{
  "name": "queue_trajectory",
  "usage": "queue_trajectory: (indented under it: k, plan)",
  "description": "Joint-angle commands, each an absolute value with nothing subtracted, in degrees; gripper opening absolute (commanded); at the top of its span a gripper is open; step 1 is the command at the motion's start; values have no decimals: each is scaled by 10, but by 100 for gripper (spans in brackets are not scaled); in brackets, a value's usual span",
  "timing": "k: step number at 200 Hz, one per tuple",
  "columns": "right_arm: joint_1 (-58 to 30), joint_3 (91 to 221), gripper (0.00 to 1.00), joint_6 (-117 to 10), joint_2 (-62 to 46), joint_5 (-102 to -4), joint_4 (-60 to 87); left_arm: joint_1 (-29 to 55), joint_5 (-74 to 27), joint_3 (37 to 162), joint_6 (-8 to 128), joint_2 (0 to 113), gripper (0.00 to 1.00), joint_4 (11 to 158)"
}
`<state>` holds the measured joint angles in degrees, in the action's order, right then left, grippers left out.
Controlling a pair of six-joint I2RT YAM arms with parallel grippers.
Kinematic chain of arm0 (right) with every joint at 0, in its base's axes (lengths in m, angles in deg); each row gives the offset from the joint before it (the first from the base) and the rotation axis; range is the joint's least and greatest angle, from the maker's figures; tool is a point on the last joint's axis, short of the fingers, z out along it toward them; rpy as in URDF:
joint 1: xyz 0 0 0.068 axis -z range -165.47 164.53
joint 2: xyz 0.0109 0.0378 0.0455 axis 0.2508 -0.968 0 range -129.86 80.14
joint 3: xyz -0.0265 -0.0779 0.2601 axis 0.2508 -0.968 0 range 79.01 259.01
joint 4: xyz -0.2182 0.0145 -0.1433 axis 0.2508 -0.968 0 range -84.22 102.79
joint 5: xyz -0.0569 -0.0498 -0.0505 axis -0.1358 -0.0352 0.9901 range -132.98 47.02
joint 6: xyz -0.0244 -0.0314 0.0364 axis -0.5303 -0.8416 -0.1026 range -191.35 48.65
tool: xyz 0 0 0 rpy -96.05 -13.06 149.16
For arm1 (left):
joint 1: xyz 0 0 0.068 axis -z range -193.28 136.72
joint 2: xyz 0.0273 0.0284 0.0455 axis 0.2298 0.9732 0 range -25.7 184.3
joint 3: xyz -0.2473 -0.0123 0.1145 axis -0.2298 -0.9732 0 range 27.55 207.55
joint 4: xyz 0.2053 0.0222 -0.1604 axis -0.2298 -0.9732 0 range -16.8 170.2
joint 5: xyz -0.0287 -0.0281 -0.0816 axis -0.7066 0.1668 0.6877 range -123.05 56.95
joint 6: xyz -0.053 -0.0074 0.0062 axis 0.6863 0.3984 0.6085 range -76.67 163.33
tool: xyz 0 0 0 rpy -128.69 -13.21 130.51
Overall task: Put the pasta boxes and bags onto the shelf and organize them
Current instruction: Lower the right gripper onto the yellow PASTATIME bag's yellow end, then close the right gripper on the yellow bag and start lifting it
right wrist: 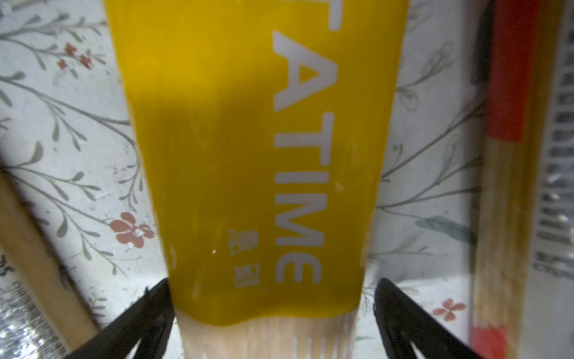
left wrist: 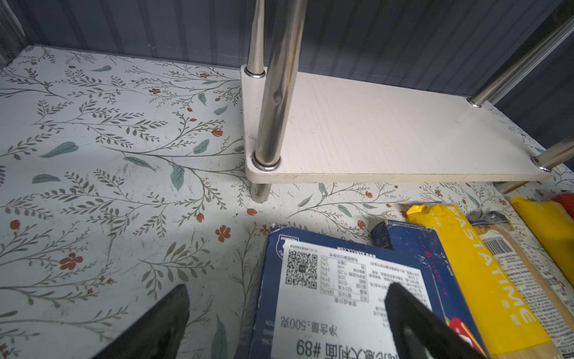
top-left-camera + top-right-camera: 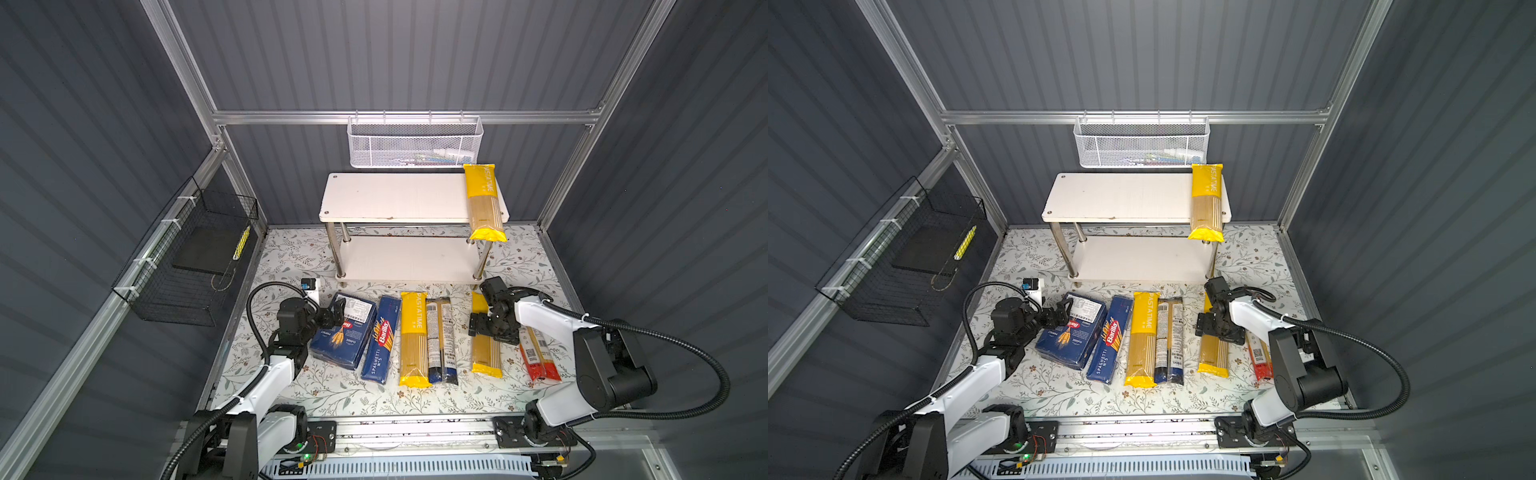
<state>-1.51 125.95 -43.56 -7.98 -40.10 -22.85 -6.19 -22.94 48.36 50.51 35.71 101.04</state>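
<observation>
Room: two-tier white board shelf on chrome tube legs (image 3: 395, 199) stands at the back of the floral-print table (image 3: 332, 395). One yellow PASTATIME spaghetti bag (image 3: 484, 203) lies across the top board's right end, near end overhanging the front edge. Rest of the top board and the lower board: bare white. White mesh basket (image 3: 395, 145) hangs on the back rail just above the shelf's rear edge.

The rest lies in a row on the table before the shelf, only a narrow strip of table between. Left to right: wide flat dark blue Barilla box (image 3: 343, 345), white sticker (image 2: 335, 298) with QR code, "500克", "#89"; slim dark blue Barilla box (image 3: 380, 340), SPAGHETTI N°5, touching the wide one; second yellow PASTATIME bag (image 3: 413, 340); dark blue-black bag with white labels (image 3: 441, 340) against it; a gap; third yellow PASTATIME bag (image 3: 486, 357); red-ended bag (image 3: 540, 368) just beside, partly under the right arm.

Left gripper (image 3: 337, 309): arm stretched forward, wrist turned right, jaws spread at the wide box's far left corner, one finger above the sticker, one above the table. Grasping nothing; whether it touches the sticker, cannot tell.

Right gripper (image 1: 272, 283): elbow folded high, pointing straight down, jaws wide apart straddling the third yellow bag where yellow print meets clear film. Not yet grasped; bag flat on the table.
</observation>
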Motion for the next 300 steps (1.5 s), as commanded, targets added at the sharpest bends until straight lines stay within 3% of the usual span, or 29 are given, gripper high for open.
queue_trajectory:
  k: [1, 49, 87, 221, 300]
  plan:
    - [-20, 1271, 98, -445, -93, -390, -238, -60, -224, 493, 508, 357, 99, 1020]
    - [-23, 1276, 94, -446, -100, -388, -240, -60, -223, 494, 507, 359, 99, 1020]
    - [-23, 1275, 82, -448, -112, -407, -228, -60, -224, 493, 507, 357, 99, 1020]
    - [-31, 1251, 61, -440, -98, -419, -209, -60, -224, 492, 507, 355, 99, 1022]
    - [-31, 1228, 42, -436, -66, -425, -185, -60, -221, 497, 504, 362, 99, 1022]
